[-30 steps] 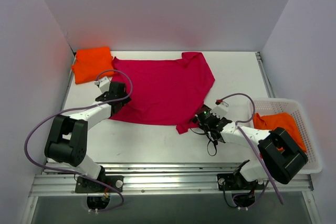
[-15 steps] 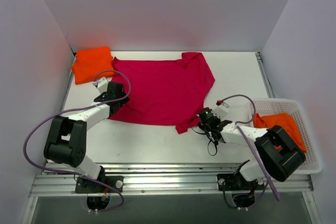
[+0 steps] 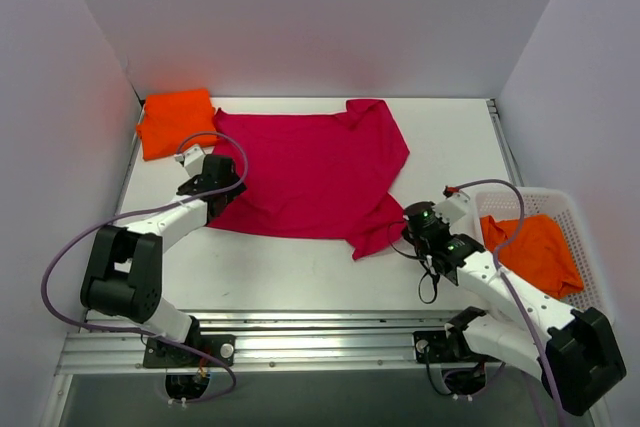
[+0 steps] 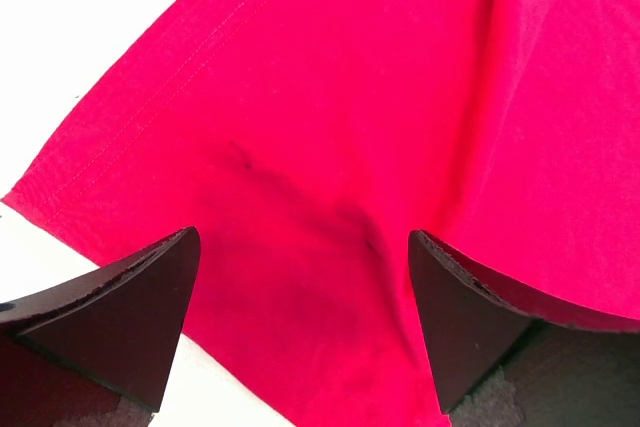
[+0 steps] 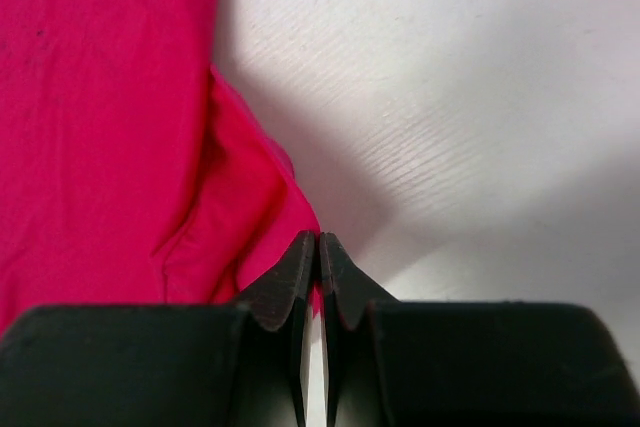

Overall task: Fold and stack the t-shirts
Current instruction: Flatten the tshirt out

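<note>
While the crimson-pink t-shirt (image 3: pixel 310 172) is lying spread out across the middle of the table (image 3: pixel 450 137), what are the two grippers actually up to? (tomk)

Left gripper (image 4: pixel 300 242) is hanging over the shirt's left edge, near the hem, with its jaws wide apart. On the wrist cam the dark fingers (image 4: pixel 130 307) sit either side of a patch of red cloth and nothing is pinched between them. (rigwatch)

And the right one? (tomk)

Right gripper (image 5: pixel 318 239) is clamped tight, tips pressed together. A fold of the near-right corner of the same shirt runs right up into the tips, so it looks like it's got hold of the cloth there. From above, that corner is drawn out toward the gripper. Also, a folded orange t-shirt (image 3: pixel 175 122) sits in the far-left corner of the table, just beside the red one. Another orange t-shirt (image 3: pixel 535 247) is bunched up in the white mesh basket (image 3: pixel 530 193) on the right. (rigwatch)
</note>
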`<state>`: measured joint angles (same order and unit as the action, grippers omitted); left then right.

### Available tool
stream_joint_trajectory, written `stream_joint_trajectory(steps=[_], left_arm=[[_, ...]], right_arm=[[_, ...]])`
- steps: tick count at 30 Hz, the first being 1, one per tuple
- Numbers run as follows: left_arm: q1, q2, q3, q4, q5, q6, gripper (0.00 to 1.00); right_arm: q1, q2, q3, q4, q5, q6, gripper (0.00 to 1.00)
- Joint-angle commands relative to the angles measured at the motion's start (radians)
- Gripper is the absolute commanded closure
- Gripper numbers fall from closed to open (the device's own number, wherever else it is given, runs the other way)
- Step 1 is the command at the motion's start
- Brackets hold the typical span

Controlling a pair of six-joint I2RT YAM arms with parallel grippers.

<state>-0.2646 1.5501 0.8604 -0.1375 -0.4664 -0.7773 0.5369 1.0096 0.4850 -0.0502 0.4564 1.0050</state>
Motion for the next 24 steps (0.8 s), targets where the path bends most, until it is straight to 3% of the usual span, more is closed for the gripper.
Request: stream_joint_trajectory(steps=[1,9,13,19,24], left_arm=[[0.007,-0.041,-0.003,0.035,0.005,0.006,0.06],[0.008,-0.073,-0.008,0.012,-0.001,0.006,0.06],[0.008,-0.091,-0.012,0.006,-0.012,0.004,0.06],[0.008,-0.09,-0.006,0.013,0.005,0.004,0.06],[0.007,-0.082,-0.009,0.036,0.034,0.003,0.06]], right_arm=[[-0.005,-0.049,0.053,-0.203,0.088,-0.022,1.0],[-0.003,-0.146,0.049,-0.328,0.082,0.071,1.0],[0.001,-0.349,0.021,-0.46,0.122,0.214,1.0],[0.005,-0.583,0.029,-0.645,0.136,0.291,1.0],[0.006,-0.585,0.043,-0.721,0.122,0.355,1.0]])
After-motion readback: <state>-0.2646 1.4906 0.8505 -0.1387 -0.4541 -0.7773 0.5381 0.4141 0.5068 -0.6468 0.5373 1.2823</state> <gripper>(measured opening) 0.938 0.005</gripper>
